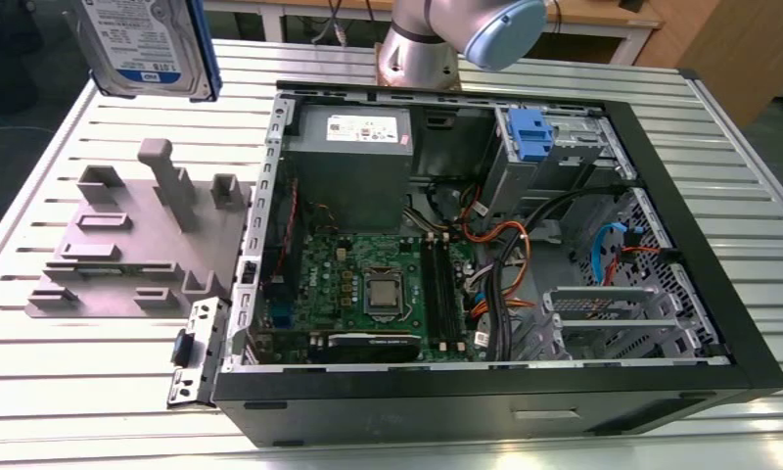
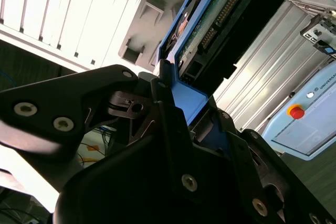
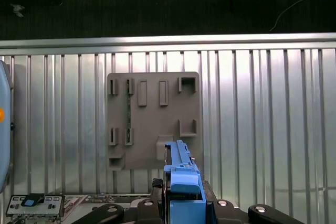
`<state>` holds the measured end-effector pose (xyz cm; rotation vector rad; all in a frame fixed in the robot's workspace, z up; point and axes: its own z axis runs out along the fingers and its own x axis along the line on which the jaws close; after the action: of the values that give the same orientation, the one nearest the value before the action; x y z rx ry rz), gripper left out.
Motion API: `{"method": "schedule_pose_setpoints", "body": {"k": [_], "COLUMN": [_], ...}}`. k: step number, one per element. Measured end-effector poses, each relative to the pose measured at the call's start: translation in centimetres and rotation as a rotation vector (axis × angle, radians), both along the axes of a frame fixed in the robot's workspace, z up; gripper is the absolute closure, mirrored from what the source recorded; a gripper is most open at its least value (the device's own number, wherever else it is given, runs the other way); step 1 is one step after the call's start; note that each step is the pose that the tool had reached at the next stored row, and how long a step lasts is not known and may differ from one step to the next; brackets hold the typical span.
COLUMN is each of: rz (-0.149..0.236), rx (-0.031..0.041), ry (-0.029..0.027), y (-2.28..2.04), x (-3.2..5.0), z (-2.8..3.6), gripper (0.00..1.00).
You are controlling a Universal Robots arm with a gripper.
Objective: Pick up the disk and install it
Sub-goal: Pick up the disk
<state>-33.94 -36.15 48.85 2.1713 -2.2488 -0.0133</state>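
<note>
The disk (image 1: pixel 144 44) hangs in the air at the exterior view's upper left, above the table's far corner. It stands upright, with its white-and-blue label facing the camera and a blue frame along its side. In both wrist views my gripper (image 2: pixel 184 106) is shut on the disk (image 2: pixel 202 30), with the black fingers (image 2: pixel 168 124) clamping the blue frame. In the first wrist view the disk (image 3: pixel 181 174) appears edge-on. It rises from the gripper (image 3: pixel 181 205) and hovers over the near edge of the grey holder plate (image 3: pixel 153 119).
The grey holder plate (image 1: pixel 117 245) with upright slots lies on the slatted metal table (image 1: pixel 52 392). Next to it lies the open computer case (image 1: pixel 744 323), with a motherboard, cables, a grey power supply (image 1: pixel 352 132) and a blue bracket (image 1: pixel 529 132) in the drive bay. A pendant (image 2: pixel 310 124) lies beyond.
</note>
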Motion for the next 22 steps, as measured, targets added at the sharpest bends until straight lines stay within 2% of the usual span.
{"method": "schedule_pose_setpoints", "body": {"k": [22], "rz": [0.000], "rx": [0.0000], "ry": [0.0000], "y": [-0.04], "x": [1.25], "z": [0.00], "gripper": [0.63]}}
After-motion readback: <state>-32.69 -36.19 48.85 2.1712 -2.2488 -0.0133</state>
